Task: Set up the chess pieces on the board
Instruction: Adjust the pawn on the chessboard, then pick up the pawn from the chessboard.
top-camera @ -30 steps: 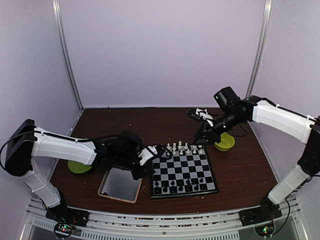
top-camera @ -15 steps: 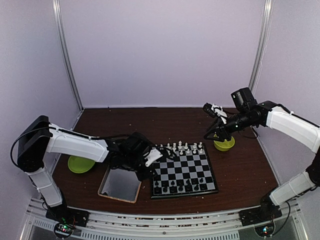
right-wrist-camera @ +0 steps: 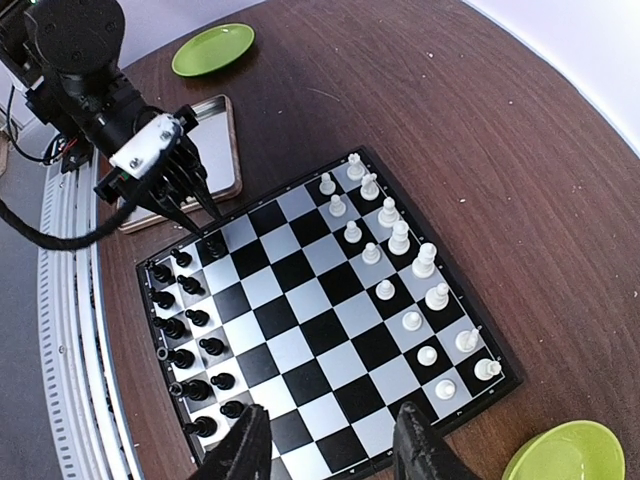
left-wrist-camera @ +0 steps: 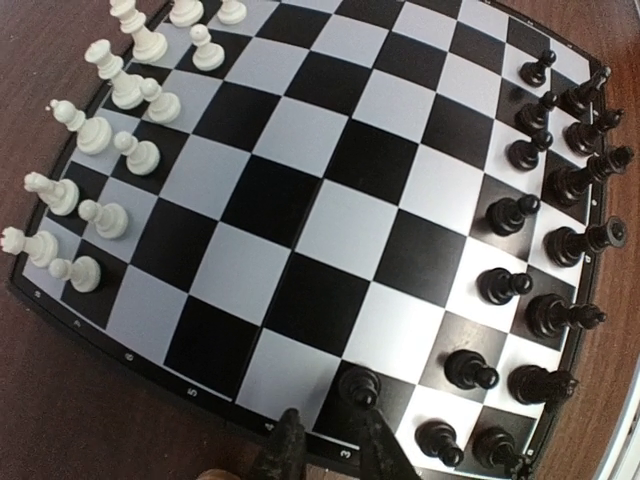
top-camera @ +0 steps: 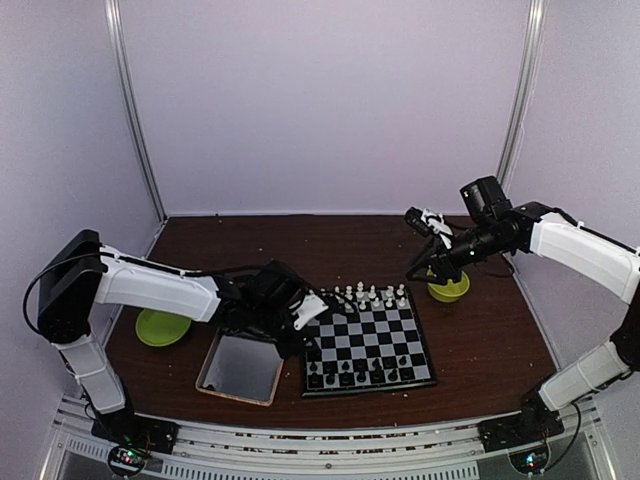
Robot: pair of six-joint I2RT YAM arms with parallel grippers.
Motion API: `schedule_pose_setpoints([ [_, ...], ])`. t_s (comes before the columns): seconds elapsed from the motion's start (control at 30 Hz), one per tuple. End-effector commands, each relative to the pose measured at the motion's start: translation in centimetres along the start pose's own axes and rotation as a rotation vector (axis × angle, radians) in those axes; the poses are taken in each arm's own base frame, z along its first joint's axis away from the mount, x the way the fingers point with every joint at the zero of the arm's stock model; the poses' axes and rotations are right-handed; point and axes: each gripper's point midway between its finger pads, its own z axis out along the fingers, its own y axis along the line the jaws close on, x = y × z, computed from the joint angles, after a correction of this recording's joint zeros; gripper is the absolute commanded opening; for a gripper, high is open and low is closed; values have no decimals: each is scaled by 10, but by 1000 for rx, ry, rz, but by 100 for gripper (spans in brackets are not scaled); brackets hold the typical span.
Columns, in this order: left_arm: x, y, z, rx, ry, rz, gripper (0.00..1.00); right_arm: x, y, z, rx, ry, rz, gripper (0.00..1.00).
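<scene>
So, the chessboard [top-camera: 372,335] sits in the middle of the dark wooden table [top-camera: 480,340], and it's pretty much populated. The white pieces [left-wrist-camera: 138,155] are lined up in two rows along the far edge, and the black pieces [left-wrist-camera: 510,213] are in two rows along the near edge.

The left gripper [left-wrist-camera: 330,430] is down low at the board's left edge, fingers close together. One black pawn [left-wrist-camera: 358,386] stands right at the fingertips. It's upright on a dark square in the edge column, one square further in than the row of black pawns. The right-hand finger overlaps its head in the left wrist view. Honestly I can't tell if the fingers are actually pinching it or just sitting next to it.

The right gripper [right-wrist-camera: 334,425] is up high off the far right corner of the board, well clear of everything. Its fingers are spread with nothing between them, and its wrist camera looks down over the whole board.

Other stuff on the table:
- A green bowl [top-camera: 448,288] sits just off the board's far right corner, under the right arm.
- A flat green dish [top-camera: 160,327] is over on the left, partly hidden by the left arm.
- A shiny rectangular metal tray [top-camera: 240,368] lies just left of the board, near the front edge.
</scene>
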Motion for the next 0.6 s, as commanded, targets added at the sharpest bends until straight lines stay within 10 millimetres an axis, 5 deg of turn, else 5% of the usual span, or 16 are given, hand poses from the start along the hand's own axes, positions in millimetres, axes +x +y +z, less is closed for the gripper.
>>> schedule_pose_setpoints([
  [0.0,-33,8,-46,-61,-113,18,22,-12,-5,1,-8,-20,13,42],
  [0.2,-53,38,-117,-231,-191,24,24,-17,11,24,-56,51,-50,41],
  [0.4,-63,136,-223,-619,-330,-169,32,-12,48,84,-76,259,-228,39],
  [0.47,-76,145,-259,-674,-430,-174,40,-6,61,104,-89,337,-294,38],
  [0.57,-81,153,-287,-745,-478,-150,54,-2,77,129,-114,404,-357,37],
])
